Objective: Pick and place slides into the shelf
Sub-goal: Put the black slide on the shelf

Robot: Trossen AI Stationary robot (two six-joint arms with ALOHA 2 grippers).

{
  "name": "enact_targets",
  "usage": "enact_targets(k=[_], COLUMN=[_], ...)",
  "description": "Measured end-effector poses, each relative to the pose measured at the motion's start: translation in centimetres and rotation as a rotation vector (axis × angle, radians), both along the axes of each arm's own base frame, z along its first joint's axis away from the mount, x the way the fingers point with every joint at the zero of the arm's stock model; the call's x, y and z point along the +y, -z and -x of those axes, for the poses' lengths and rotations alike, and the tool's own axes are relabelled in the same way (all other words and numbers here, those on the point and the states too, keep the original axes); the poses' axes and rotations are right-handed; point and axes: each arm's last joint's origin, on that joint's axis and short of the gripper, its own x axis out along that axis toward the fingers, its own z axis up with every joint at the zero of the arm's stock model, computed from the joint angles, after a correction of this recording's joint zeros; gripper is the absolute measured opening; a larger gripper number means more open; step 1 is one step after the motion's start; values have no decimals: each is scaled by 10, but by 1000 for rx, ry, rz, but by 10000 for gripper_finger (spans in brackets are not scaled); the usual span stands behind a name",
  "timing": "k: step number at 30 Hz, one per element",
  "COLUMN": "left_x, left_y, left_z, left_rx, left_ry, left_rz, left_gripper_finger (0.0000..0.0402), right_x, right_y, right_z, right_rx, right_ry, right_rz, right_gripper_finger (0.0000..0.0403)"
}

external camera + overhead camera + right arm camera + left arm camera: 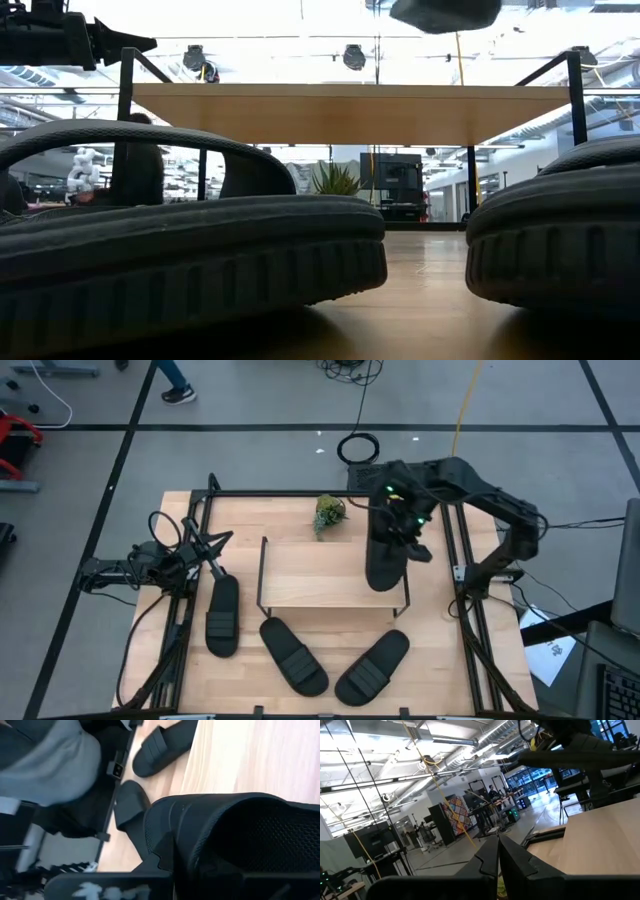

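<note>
The right end effector (pixel 403 532), closed on one slide (pixel 385 565), holds it over the shelf (pixel 310 575), so I judge lowering and release come next; the left end effector (pixel 208 550), closed and empty, waits.

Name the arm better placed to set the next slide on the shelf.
Right. Its claw already grips a slide above the shelf's top board. The left claw sits shut at the table's left side, holding nothing, beside another slide.

Wooden table (pixel 300 520) carries shelf (pixel 330 575), three slides (pixel 222 615), plant (pixel 329 513).
</note>
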Motion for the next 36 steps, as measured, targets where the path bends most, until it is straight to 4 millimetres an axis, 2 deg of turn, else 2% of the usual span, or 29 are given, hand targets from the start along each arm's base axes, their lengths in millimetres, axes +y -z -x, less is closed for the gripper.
enact_targets(k=[8, 18, 26, 32, 36], left_x=[0, 0, 0, 0, 0], left_y=[0, 0, 0, 0, 0], left_z=[0, 0, 0, 0, 0], left_rx=[1, 1, 1, 1, 1], left_ry=[0, 0, 0, 1, 0], left_rz=[0, -1, -1, -1, -1], left_gripper_finger=[21, 21, 21, 21, 21], right_x=[-20, -24, -33, -36, -37], right_y=[18, 30, 68, 86, 91], right_z=[-18, -31, -30, -30, -33], right_rx=[48, 14, 161, 211, 173], right_ry=[30, -45, -1, 26, 18], right_rz=[-110, -252, -271, -301, -354], right_gripper_finger=[4, 4, 4, 4, 4])
